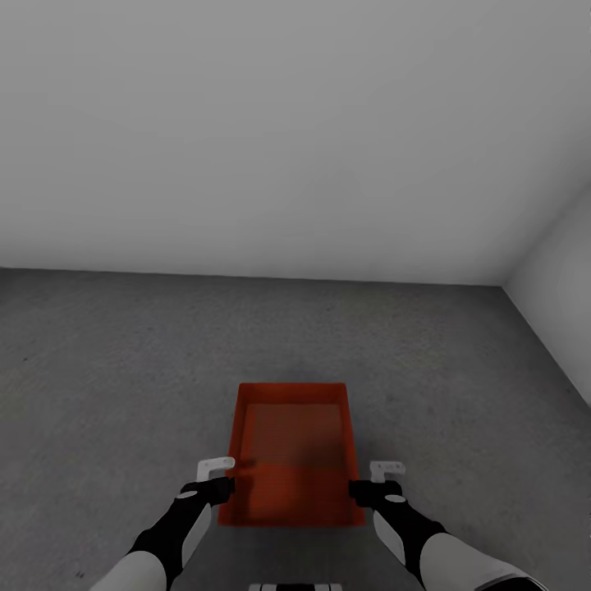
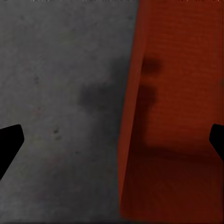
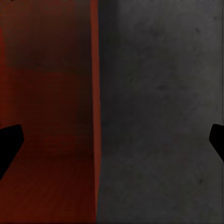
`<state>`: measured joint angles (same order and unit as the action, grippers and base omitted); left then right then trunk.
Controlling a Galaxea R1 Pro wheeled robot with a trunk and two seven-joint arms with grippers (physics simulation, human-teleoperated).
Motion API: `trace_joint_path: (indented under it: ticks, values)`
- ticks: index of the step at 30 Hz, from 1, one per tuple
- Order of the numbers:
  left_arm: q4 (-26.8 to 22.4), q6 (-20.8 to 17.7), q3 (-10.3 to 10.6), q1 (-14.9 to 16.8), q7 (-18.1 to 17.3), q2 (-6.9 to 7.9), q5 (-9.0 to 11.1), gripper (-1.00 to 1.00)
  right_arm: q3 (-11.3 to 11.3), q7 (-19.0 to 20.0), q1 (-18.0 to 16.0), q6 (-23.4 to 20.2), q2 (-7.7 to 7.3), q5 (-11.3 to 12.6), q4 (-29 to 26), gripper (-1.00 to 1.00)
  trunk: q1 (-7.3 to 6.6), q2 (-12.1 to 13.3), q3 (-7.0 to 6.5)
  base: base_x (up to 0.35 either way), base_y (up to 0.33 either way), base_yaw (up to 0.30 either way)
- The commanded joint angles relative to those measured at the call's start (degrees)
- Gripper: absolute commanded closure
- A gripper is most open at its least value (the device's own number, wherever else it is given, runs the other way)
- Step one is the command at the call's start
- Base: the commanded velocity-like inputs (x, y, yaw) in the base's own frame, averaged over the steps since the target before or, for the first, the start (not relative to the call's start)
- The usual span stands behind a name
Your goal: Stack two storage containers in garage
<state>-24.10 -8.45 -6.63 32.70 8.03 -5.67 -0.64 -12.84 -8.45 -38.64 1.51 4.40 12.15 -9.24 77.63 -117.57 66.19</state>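
Left wrist view: two dark fingertips (image 2: 10, 142) sit at opposite edges of the frame, spread wide, with the thin left wall of the shallow red-orange rectangular lidless storage container (image 2: 172, 116) running between them, one tip over the bin's inside and the other over bare concrete. Nothing is pinched; the jaws straddle the wall with clear gaps either side. Right wrist view mirrors this: fingertips (image 3: 10, 144) wide apart, the container's right wall (image 3: 95, 112) as a thin orange line between them, bin interior on one side, floor on the other. Judgement: both grippers are parted over the long walls, which fits either a two-handed rim grasp about to close or a release just made; the frames cannot say which. In the head view the left gripper (image 1: 216, 469) and right gripper (image 1: 387, 469) flank the near end of the container (image 1: 293, 451), one at each long side, symmetric, presumably to keep the wide bin level. The container lies flat on the dark grey mottled concrete floor (image 1: 107, 369), clear of the plain white-grey back wall (image 1: 271, 131) and well apart from the side wall (image 1: 558, 263), so it is in the garage. One bin is visible, with nothing stacked in it; the stacking step looks not yet done.
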Motion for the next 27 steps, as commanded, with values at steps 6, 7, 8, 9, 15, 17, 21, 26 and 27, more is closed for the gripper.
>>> trace_joint_path:
  ticks: [6, 7, 8, 9, 15, 17, 21, 26, 27]
  values:
    - [-0.14, -0.32, -0.14, 0.0, 0.14, -0.11, -0.04, -1.0, -0.51, -0.25, -0.03, 0.13, -0.01, 0.6, 0.07, -1.0, -1.33, 2.41, -1.05, 0.0, 0.0, 0.0]
    - [-0.13, -0.29, -0.14, 0.0, 0.14, -0.12, -0.03, -1.0, -0.51, -0.25, -0.03, 0.11, 0.01, 0.62, 0.08, -1.0, -1.55, 2.81, -1.23, 0.0, 0.0, 0.0]
    - [-0.11, -0.28, -0.14, 0.0, 0.13, -0.13, -0.04, -1.0, -0.52, -0.25, -0.03, 0.06, 0.0, 0.65, 0.08, -1.0, -1.77, 3.21, -1.41, 0.0, 0.0, 0.0]
    - [-0.1, -0.27, -0.14, 0.0, 0.12, -0.13, -0.03, -1.0, -0.52, -0.25, -0.03, 0.04, 0.02, 0.66, 0.08, -1.0, -1.99, 3.61, -1.59, 0.0, 0.0, 0.0]
    - [-0.11, -0.25, -0.14, 0.0, 0.15, -0.12, -0.05, -1.0, -0.51, -0.25, -0.03, 0.2, 0.03, 0.62, 0.07, -1.0, -3.31, 6.02, -2.66, 0.0, 0.0, 0.0]
    - [-0.13, -0.25, -0.12, 0.0, 0.15, -0.13, -0.06, -1.0, -0.52, -0.25, -0.03, 0.26, 0.02, 0.61, 0.04, -1.0, -3.75, 6.82, -3.02, 0.0, 0.0, 0.0]
    - [-0.15, -0.25, -0.13, 0.0, 0.15, -0.12, -0.07, -1.0, -0.46, -0.25, -0.03, 0.35, 0.0, 0.6, 0.03, -1.0, -4.63, 8.42, -3.74, 0.0, 0.0, 0.0]
    - [-0.23, -0.17, -0.14, 0.0, 0.08, -0.08, -0.01, -1.0, -0.44, -0.25, -0.03, 0.41, -0.01, 0.6, 0.03, -1.0, -5.72, 10.43, -4.64, 0.0, 0.0, 0.0]
    - [-0.24, -0.1, -0.14, 0.0, 0.08, -0.07, 0.0, -1.0, -0.44, -0.25, -0.03, 0.41, -0.01, 0.6, 0.02, -1.0, -5.94, 10.83, -4.82, 0.0, 0.0, 0.0]
